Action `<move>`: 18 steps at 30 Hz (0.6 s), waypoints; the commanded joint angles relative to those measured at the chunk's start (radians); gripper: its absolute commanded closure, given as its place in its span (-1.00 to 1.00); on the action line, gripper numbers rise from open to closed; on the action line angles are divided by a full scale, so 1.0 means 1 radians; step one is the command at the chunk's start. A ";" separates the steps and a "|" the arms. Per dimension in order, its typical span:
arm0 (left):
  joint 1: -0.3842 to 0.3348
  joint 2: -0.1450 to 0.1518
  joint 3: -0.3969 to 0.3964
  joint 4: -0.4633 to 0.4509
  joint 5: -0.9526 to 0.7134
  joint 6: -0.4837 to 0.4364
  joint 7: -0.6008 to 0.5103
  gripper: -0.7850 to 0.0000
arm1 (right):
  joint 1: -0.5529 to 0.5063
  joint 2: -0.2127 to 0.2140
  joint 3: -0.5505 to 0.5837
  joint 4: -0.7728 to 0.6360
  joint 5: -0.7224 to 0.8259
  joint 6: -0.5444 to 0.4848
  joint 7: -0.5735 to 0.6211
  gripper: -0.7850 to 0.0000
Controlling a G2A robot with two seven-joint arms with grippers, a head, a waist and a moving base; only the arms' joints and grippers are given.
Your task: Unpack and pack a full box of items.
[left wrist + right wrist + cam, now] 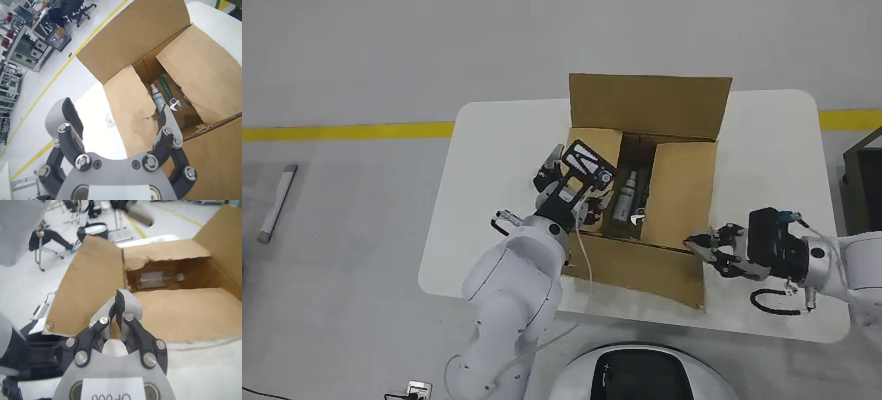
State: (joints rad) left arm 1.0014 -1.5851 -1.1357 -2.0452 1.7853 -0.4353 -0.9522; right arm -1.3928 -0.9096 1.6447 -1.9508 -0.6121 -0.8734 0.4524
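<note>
An open cardboard box (642, 265) stands on the white table (492, 180), its side flaps (132, 47) folded inward. Inside lie a white spray bottle (157, 98) and a green-handled adjustable wrench (168, 92). My left gripper (119, 117) hovers open over the box's left flap (128, 106), one finger (72, 113) outside the box and the other over the opening; it is seen from above too (580, 165). My right gripper (118, 306) is shut, nothing visible between its fingers, at the right flap's near corner (704, 245).
A black cable (772, 300) is attached to the right arm. A dark cabinet (862, 180) stands past the table's right edge. Bare table surface lies left of the box (482, 230) and right of it (772, 150).
</note>
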 commanded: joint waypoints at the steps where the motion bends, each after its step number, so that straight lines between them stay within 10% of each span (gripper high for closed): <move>1: -0.017 -0.004 0.028 0.037 -0.015 0.010 -0.005 -1.00 | -0.025 -0.002 0.050 0.013 0.007 0.054 -0.076 1.00; 18: -0.130 -0.015 0.185 0.328 0.294 0.063 -0.072 -1.00 | -0.056 -0.009 0.071 -0.016 -0.160 0.169 -0.172 1.00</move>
State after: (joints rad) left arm 0.8770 -1.6027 -0.9591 -1.7293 1.9876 -0.3737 -1.0234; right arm -1.4508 -0.9186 1.7215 -1.9670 -0.7692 -0.7059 0.2832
